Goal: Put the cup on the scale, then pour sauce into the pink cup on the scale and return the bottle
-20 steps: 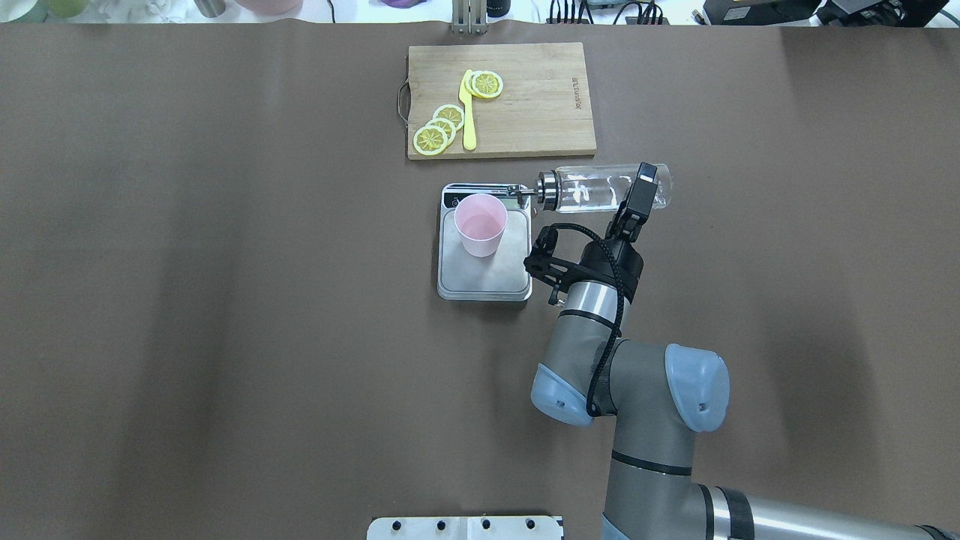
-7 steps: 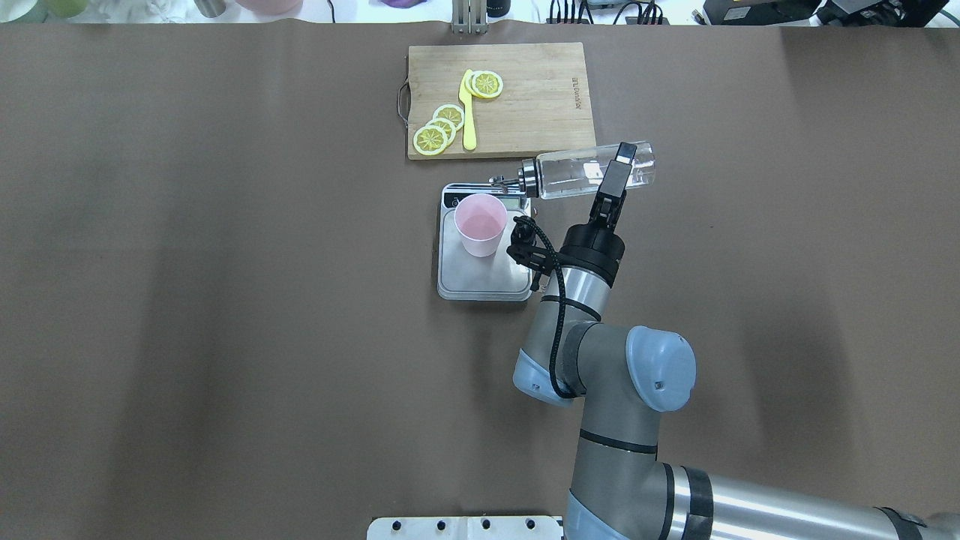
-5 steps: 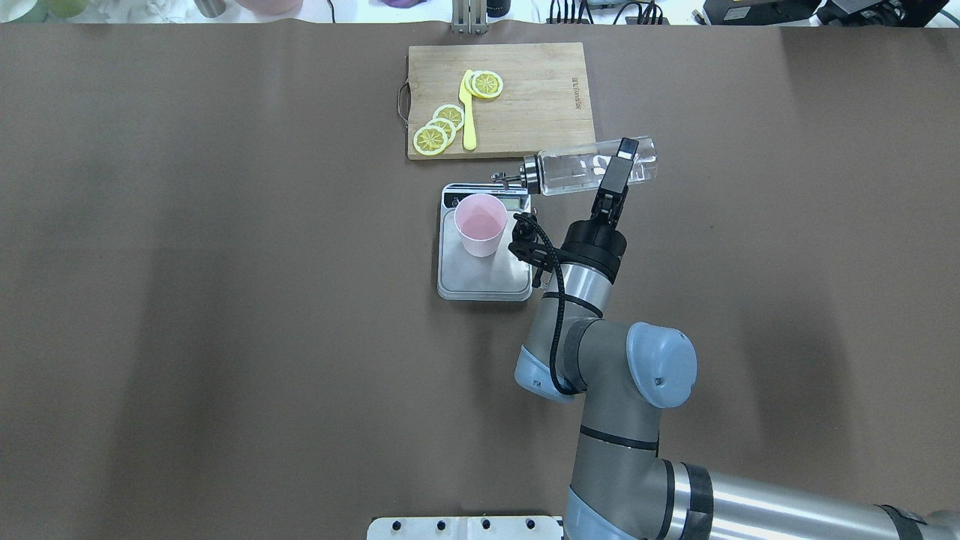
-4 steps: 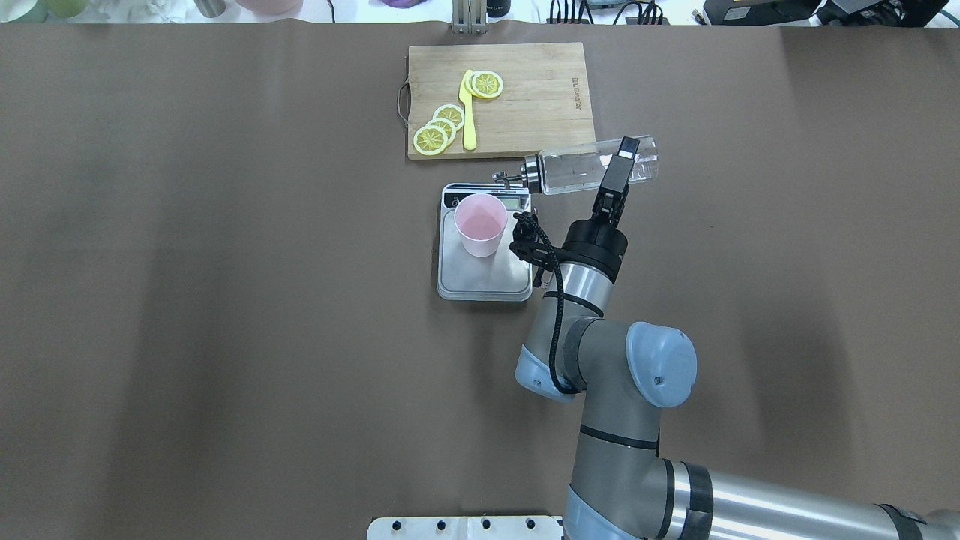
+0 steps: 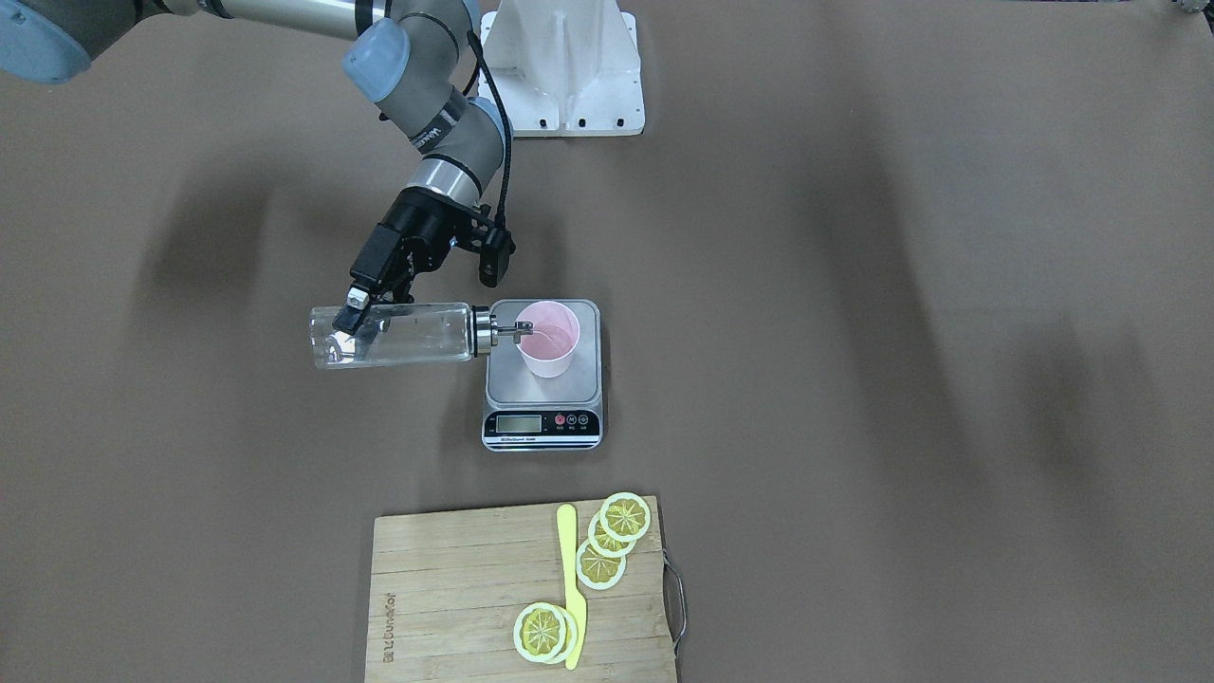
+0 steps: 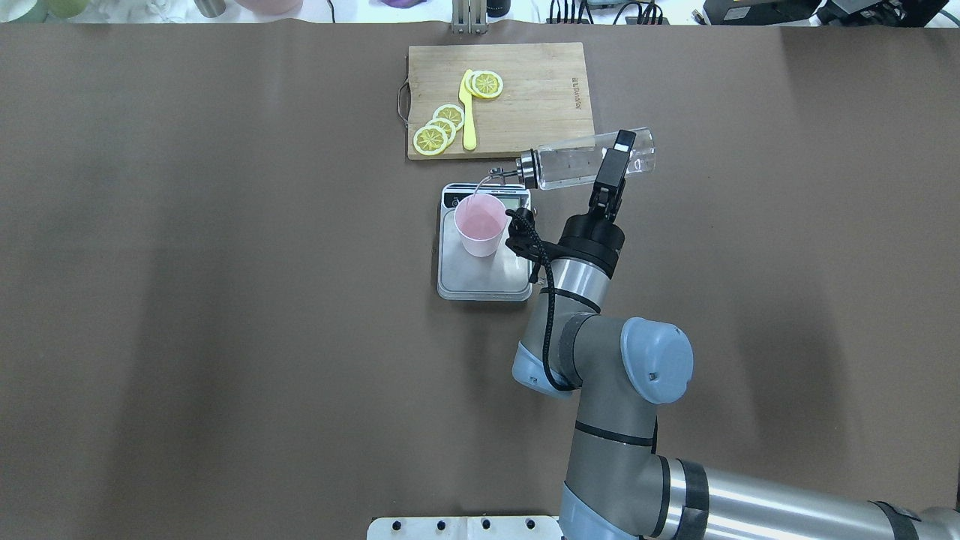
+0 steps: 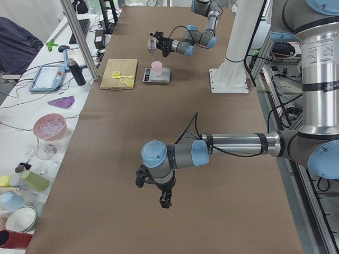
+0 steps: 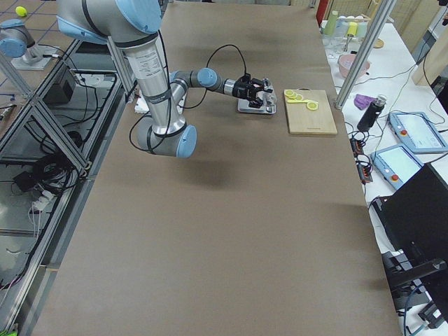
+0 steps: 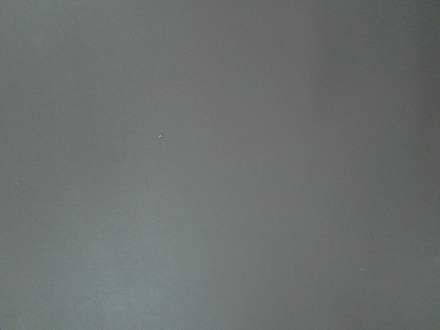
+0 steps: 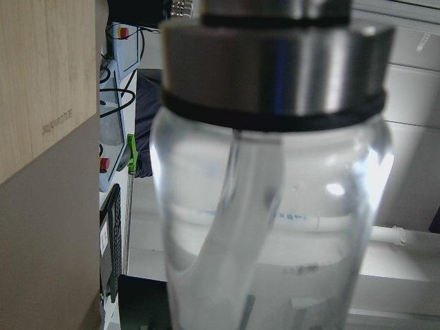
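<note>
Now bottle (image 6: 577, 159) tipped further; sauce (image 6: 480, 184) streaming into cup (image 6: 480, 225).

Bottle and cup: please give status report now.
Right claw shut on bottle, tipped level, spout at cup on scale. Left claw far off, state unclear. Nothing blocks the pour.

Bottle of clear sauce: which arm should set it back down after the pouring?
The right one. The right pincer grips the bottle, its spout tipped over the pink cup on the scale. The left pincer hangs far down the table, away from both.

Brown table (image 6: 225, 300): scale (image 6: 484, 281), wooden board (image 6: 540, 112); covering perhaps paper.
</note>
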Action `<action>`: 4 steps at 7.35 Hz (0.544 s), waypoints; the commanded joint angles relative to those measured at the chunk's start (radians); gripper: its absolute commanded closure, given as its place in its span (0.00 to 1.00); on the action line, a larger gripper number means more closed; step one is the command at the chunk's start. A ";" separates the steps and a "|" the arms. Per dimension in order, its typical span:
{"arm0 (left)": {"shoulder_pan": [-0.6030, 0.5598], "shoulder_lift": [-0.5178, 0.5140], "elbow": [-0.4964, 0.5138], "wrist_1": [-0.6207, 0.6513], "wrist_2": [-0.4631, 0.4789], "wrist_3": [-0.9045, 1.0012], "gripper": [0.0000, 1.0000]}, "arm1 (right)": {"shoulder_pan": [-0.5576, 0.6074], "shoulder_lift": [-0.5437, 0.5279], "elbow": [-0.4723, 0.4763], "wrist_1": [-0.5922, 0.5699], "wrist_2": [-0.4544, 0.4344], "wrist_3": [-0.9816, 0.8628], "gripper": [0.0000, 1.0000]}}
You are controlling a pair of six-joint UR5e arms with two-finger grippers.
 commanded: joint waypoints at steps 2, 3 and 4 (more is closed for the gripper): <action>0.001 0.000 0.000 0.000 -0.034 0.000 0.02 | 0.002 -0.002 0.000 -0.002 -0.006 0.002 1.00; 0.001 -0.001 0.000 0.000 -0.034 0.000 0.02 | 0.004 -0.005 0.000 -0.002 -0.006 0.003 1.00; 0.001 0.000 -0.001 0.000 -0.034 0.000 0.02 | 0.004 -0.006 0.000 -0.002 -0.006 0.003 1.00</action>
